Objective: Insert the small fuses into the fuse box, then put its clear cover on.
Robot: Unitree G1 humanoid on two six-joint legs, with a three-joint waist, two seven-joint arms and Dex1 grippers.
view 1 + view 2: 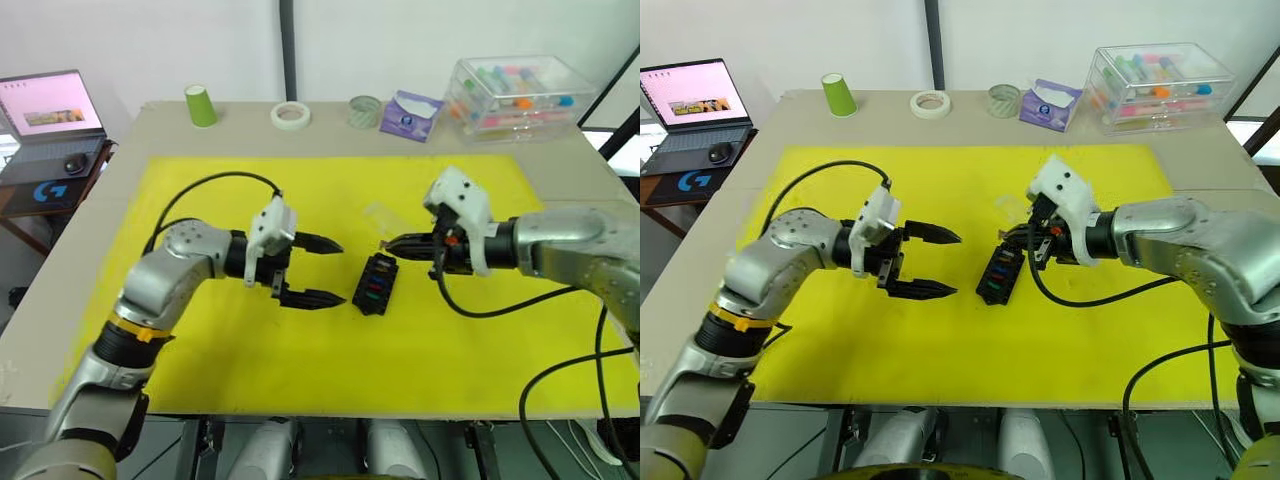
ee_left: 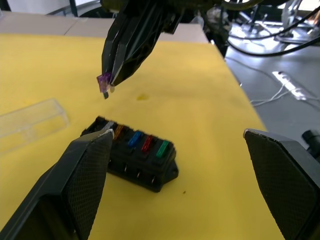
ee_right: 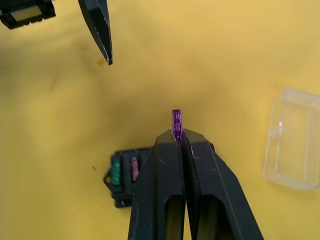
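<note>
From the head cameras, the fuse box (image 1: 375, 284) lies on the yellow mat (image 1: 250, 360) in the middle of the tabletop (image 1: 70, 270), between the two arms, with a few coloured fuses seated in its slots. The left hand (image 1: 318, 270) hangs just beside the box with its fingers spread wide, gripping nothing. The right hand (image 1: 393, 242) sits just above the box's far end, fingers pinched together. Along the back edge stand a green cup (image 1: 200, 105), a roll of tape (image 1: 290, 115) and a large clear storage box (image 1: 515, 95). From the left wrist, the box shows orange, blue, red and green fuses in a row, the clear cover (image 2: 30, 120) lies on the mat near it, and the right hand holds a purple fuse (image 2: 104, 83) at its tips, above the box. From the right wrist, the purple fuse sticks out from the closed fingertips, the box partly hidden beneath them, the cover off to one side.
</note>
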